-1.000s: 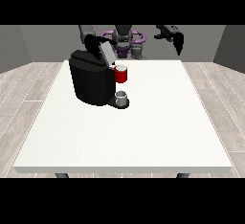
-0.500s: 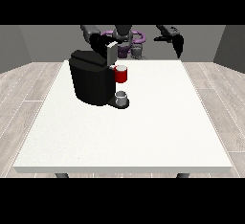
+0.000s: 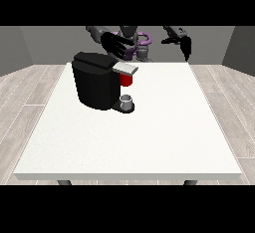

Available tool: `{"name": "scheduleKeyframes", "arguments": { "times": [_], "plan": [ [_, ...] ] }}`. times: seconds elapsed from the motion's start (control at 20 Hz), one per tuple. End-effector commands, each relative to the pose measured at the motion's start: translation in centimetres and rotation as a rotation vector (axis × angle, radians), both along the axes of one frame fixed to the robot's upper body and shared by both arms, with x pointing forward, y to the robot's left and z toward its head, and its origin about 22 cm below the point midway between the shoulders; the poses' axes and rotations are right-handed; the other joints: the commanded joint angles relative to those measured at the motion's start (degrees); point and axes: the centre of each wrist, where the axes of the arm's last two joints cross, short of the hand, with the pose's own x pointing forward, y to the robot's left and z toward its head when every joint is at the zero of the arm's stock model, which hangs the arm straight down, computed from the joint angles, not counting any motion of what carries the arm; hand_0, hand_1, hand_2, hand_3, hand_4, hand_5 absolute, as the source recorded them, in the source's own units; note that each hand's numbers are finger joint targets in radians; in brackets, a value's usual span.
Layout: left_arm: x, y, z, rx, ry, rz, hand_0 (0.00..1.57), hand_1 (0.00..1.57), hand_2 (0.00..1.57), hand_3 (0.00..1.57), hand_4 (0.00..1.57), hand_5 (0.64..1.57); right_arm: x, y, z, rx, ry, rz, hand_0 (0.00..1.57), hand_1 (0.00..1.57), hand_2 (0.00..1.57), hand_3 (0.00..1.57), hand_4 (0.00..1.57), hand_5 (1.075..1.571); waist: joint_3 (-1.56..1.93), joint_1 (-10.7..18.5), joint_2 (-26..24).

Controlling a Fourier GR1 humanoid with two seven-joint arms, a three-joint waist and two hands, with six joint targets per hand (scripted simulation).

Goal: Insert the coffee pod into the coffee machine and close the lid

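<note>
The black coffee machine (image 3: 97, 80) stands on the white table (image 3: 149, 137) at its back left. Its grey lid (image 3: 124, 68) lies flat over the front. Under the lid is a red thing at the machine (image 3: 126, 79). A grey thing (image 3: 127, 102) sits on the machine's base below it; I cannot tell whether it is the pod. The hand at the view's left (image 3: 117, 45) hovers just above and behind the lid with its fingers spread. The hand at the view's right (image 3: 182, 41) is raised over the table's far right edge, fingers relaxed and hanging down, holding nothing.
The robot's torso (image 3: 134, 40) stands behind the table's far edge. White tabletop stretches from the machine to the front and right edges. Wooden floor surrounds the table.
The lid has come down from tilted upright to flat. The hand at the view's left has moved to the right, behind the machine and lid. The other hand has barely shifted.
</note>
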Motion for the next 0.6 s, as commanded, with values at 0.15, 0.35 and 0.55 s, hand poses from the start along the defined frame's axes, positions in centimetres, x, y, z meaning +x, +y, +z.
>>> {"name": "scheduleKeyframes", "arguments": {
  "times": [0.15, 0.35, 0.55],
  "plan": [
    [0.2, 0.0, -0.3, 0.000, -0.035, 0.006, 0.00, 0.00, 0.00, 0.00, 0.12, 1.571, -0.5, 2.6, -0.2, 0.013, -0.017, 0.055, 0.00, 0.00, 0.00, 0.00, 0.12, 1.571, 0.00, -1.51, -1.08],
    [-0.7, 0.9, -0.7, -0.011, -0.033, 0.006, 0.00, 0.00, 0.00, 0.00, 0.19, 1.571, -1.7, 3.1, -2.3, 0.071, -0.024, 0.128, 0.00, 0.00, 0.00, 0.00, 0.13, 1.571, 0.01, -1.97, -3.26],
    [-1.6, -2.3, -2.3, -0.042, 0.006, -0.024, 0.00, 0.00, 0.00, 0.00, 0.25, 1.571, -4.7, 3.5, -6.6, 0.172, 0.053, 0.111, 0.00, 0.00, 0.00, 0.00, 0.28, 1.571, 0.03, -1.34, -8.53]
  ]
}}
